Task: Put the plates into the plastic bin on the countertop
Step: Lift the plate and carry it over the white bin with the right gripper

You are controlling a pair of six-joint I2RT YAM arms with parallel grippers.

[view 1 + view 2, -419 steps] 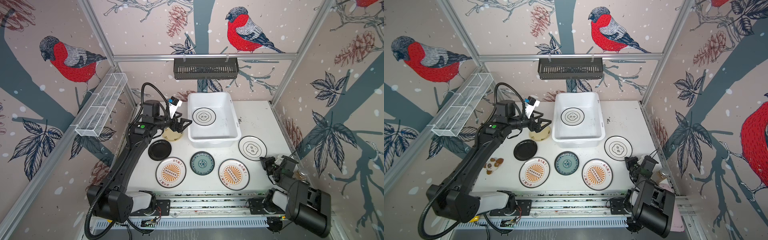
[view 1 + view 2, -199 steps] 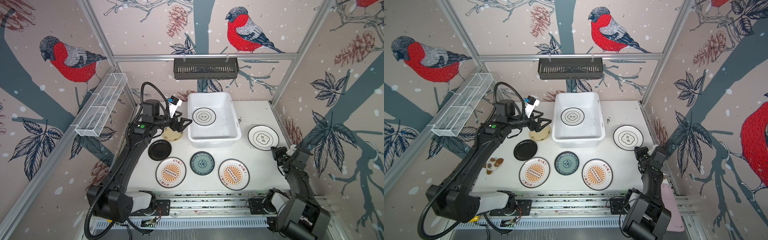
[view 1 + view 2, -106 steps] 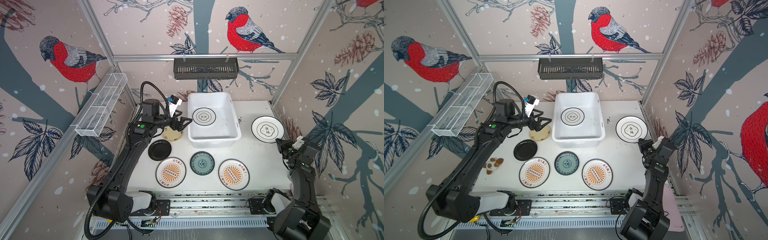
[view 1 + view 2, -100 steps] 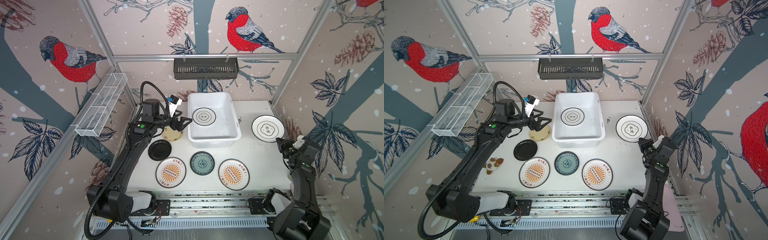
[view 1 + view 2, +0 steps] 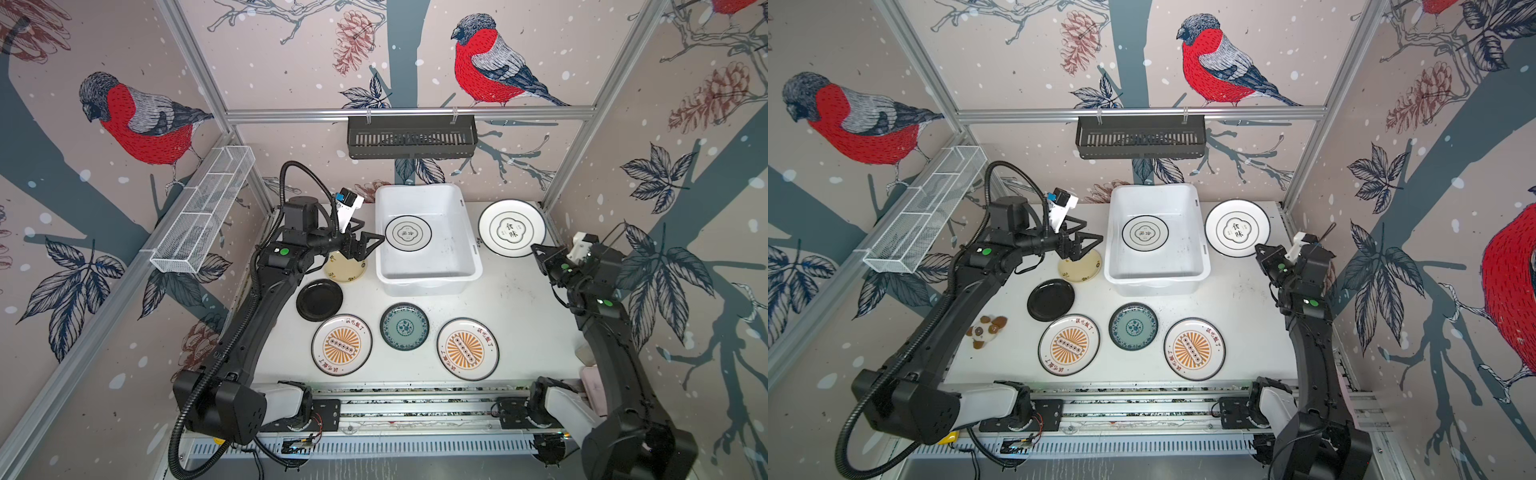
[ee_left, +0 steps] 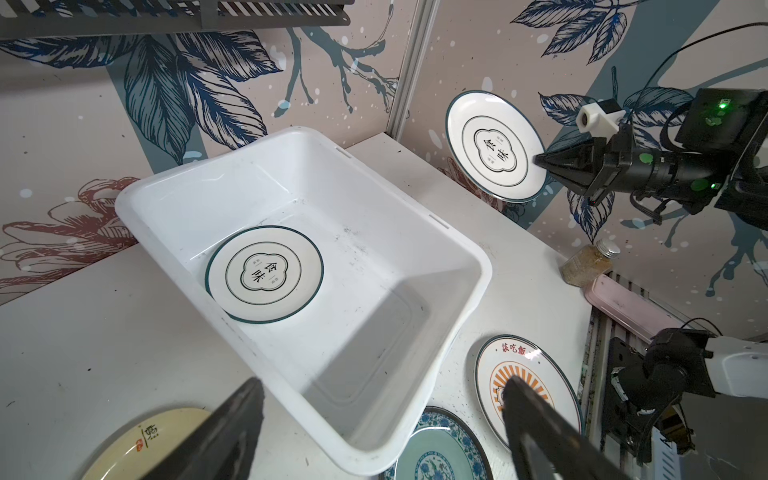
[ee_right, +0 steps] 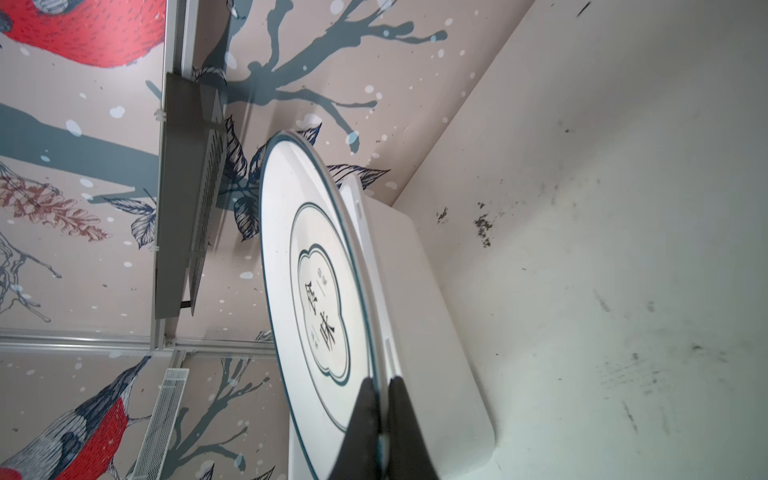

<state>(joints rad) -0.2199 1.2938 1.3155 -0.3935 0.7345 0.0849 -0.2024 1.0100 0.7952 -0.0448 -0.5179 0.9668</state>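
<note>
Here the right gripper (image 5: 534,248) pinches the raised quatrefoil plate (image 5: 511,227); left gripper (image 6: 382,385) gapes.

The left arm (image 5: 257,324) and right arm (image 5: 615,357) are matte black, built of rounded tubular links. Each has a white cylindrical shoulder housing (image 5: 282,401) beside a black base plate (image 5: 328,417). A ribbed black cable conduit (image 5: 284,183) runs along the left arm. A small green dot (image 5: 284,251) marks each forearm. White camera brackets (image 5: 582,245) top both wrists, the left one with a blue part. The left gripper (image 6: 382,380) and right gripper (image 7: 380,380) have black, tapering wedge-shaped fingers (image 6: 232,432).
</note>
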